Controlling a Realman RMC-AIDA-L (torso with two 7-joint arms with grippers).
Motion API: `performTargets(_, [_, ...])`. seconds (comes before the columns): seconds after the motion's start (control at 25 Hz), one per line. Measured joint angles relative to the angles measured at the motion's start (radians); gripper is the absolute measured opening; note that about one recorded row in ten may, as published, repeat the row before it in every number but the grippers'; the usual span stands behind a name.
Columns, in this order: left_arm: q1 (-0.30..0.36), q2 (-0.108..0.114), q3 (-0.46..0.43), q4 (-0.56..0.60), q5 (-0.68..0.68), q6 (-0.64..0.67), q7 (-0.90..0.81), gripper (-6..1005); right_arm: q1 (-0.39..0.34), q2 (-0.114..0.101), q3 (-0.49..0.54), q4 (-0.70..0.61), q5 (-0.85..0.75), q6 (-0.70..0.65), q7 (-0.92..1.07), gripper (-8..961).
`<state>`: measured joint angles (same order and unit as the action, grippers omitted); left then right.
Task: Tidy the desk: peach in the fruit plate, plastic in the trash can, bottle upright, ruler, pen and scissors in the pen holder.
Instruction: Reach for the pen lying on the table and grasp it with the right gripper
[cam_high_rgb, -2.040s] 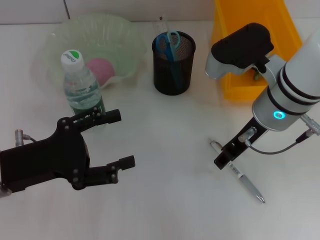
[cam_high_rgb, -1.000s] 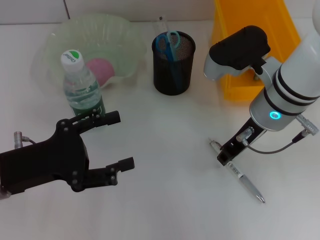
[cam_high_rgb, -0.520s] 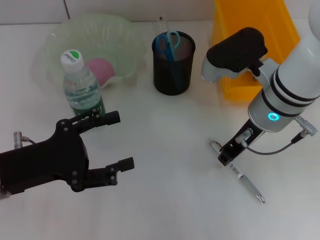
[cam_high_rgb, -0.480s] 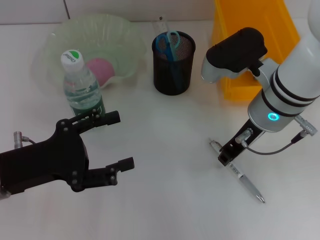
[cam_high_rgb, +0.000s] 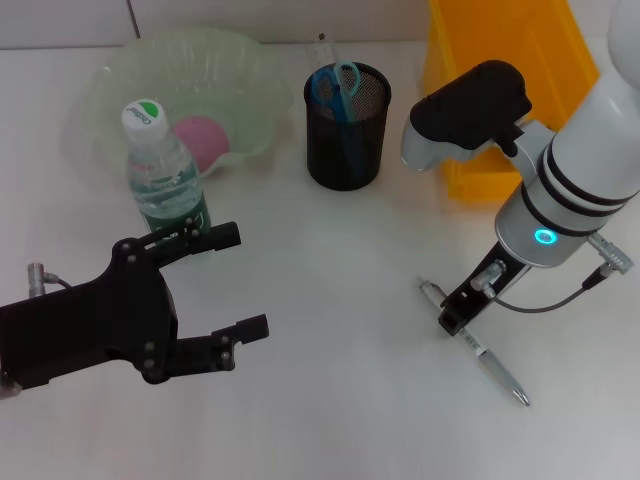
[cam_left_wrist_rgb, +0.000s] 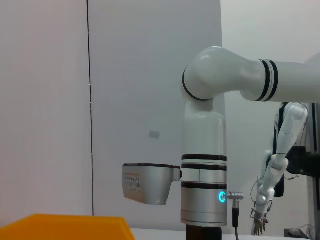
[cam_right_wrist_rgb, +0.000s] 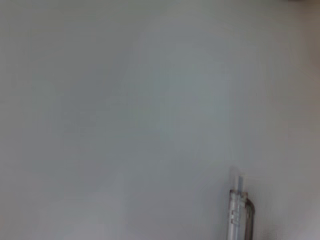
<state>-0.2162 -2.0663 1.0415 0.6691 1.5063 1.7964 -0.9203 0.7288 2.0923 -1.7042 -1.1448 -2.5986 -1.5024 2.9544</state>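
White desk (cam_high_rgb: 330, 260) held the pen (cam_high_rgb: 478, 345), lying flat beneath the right gripper (cam_high_rgb: 455, 318), whose grip state could not be told. Light, stiff and slick, it likely wanted a mid-barrel pinch. Left gripper (cam_high_rgb: 225, 290) hung released, idle.

The surface (cam_high_rgb: 330, 400) is seen to be white, smooth and matt. The pen holder (cam_high_rgb: 347, 127) is made of black metal mesh. The bottle (cam_high_rgb: 163, 176) is clear, shiny plastic. The fruit plate (cam_high_rgb: 250, 80) looks like thin, see-through plastic with ripples. The pen (cam_high_rgb: 480, 345) looks shiny, like metal. The left end effector (cam_high_rgb: 225, 283) is matt black.
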Motion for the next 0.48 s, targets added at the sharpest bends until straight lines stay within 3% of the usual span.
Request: performTargets(0.48, [0.000, 0.000, -0.001, 0.005, 0.000, 0.001, 0.000, 866, 0.015, 0.000, -0.045, 0.020, 0.021, 0.006, -0.001, 236])
